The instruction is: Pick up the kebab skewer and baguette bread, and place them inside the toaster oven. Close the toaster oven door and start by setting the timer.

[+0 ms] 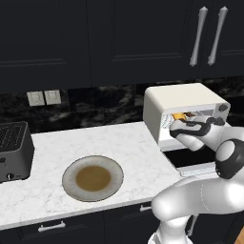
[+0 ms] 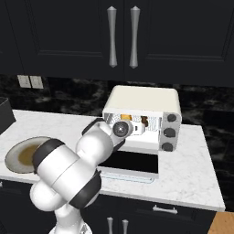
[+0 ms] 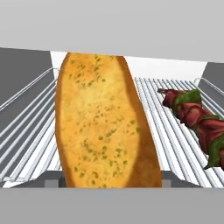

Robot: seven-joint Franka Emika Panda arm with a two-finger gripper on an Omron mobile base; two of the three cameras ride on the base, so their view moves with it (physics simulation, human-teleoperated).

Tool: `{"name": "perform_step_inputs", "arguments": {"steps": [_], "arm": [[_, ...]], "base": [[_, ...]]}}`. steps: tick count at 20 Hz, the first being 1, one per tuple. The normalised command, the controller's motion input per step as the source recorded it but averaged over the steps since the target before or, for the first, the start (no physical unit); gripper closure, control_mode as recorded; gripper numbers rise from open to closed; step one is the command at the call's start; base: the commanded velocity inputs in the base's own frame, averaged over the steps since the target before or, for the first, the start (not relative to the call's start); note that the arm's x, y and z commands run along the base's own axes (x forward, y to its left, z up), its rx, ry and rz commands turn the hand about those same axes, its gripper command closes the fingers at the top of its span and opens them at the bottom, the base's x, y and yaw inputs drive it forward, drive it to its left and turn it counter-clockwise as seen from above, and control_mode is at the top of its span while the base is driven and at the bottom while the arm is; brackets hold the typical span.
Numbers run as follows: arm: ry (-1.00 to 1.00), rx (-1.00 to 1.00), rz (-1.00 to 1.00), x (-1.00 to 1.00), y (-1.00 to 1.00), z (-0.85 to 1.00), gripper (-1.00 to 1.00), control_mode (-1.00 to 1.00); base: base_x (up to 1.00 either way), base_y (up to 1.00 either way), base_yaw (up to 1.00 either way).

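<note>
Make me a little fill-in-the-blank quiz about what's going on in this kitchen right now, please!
1. The baguette bread lies on the wire ____ inside the toaster oven.
2. The kebab skewer lies ____ the bread, not on top of it.
3. The toaster oven door is ____.
4. The plate on the counter holds ____ food.

Missing words: rack; beside; open; no
</note>
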Motion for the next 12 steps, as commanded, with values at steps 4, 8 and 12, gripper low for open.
{"name": "perform_step_inputs", "arguments": {"steps": [4,8,12], "arm": [[0.0,0.0,0.0,-0.01,0.0,0.23,-1.0,-1.0],[0.0,0.0,0.0,-0.03,-0.01,0.36,-1.0,-1.0],[0.0,0.0,0.0,-0.24,-0.1,0.44,-1.0,-1.0]], "base": [[0.0,0.0,0.0],[0.0,0.0,0.0],[0.0,0.0,0.0]]}}
